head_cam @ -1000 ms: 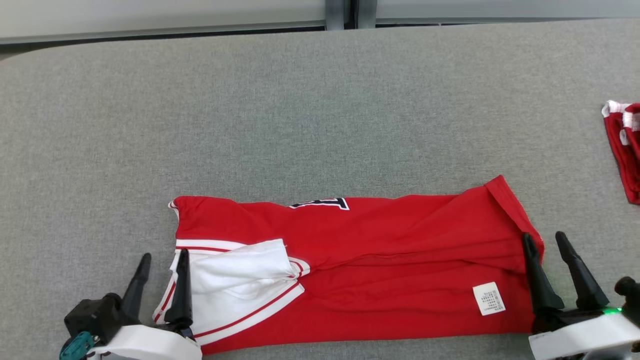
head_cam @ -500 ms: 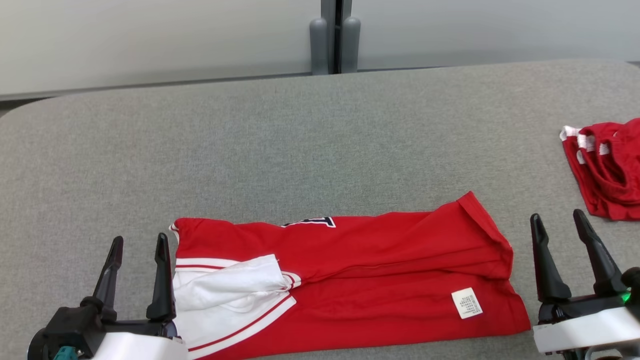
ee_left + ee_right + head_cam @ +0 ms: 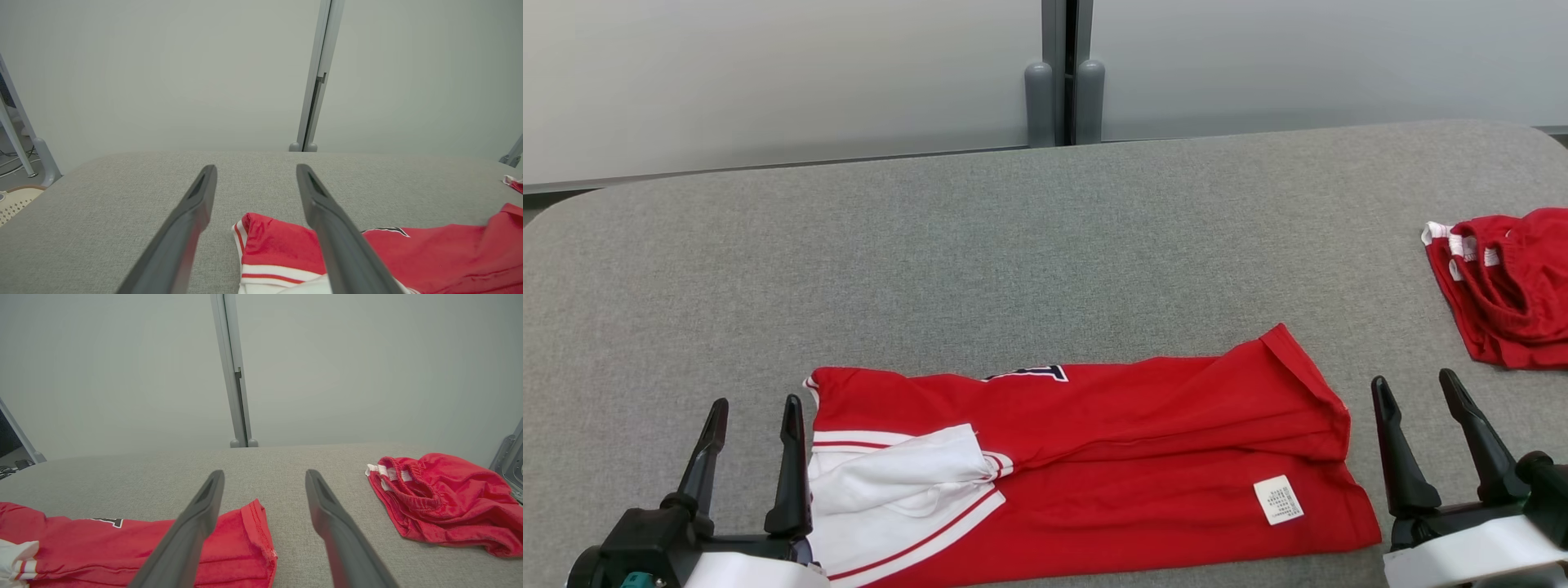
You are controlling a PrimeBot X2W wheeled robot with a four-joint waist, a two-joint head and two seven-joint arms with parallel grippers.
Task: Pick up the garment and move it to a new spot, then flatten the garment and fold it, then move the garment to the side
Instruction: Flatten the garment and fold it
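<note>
A table (image 3: 1045,245) covered in grey woven fabric, with rounded corners, takes up most of the head view. Behind it stand pale grey wall panels (image 3: 768,73), joined by a grey upright post (image 3: 1066,73) that ends in two rounded feet at the table's far edge. In the left wrist view a cream basket (image 3: 12,202) sits low beside the table's left end, next to a slanted metal leg (image 3: 24,139). The red garment (image 3: 1135,425) lies folded lengthwise into a long band near the table's front edge. A white sleeve (image 3: 898,474) with red stripes is laid over its left end, a white label (image 3: 1278,500) sits near its right end, and dark lettering (image 3: 1029,374) peeks out along its far fold. The left gripper (image 3: 756,403) stands at the garment's left end with its jaws spread and nothing between them; its inner finger is just beside the white sleeve, and whether it touches the cloth cannot be told. The right gripper (image 3: 1413,378) stands just past the garment's right hem with a strip of bare table between, its jaws also spread and empty. A second red garment (image 3: 1515,286) with a white waistband lies crumpled farther right, well apart from the folded one.
</note>
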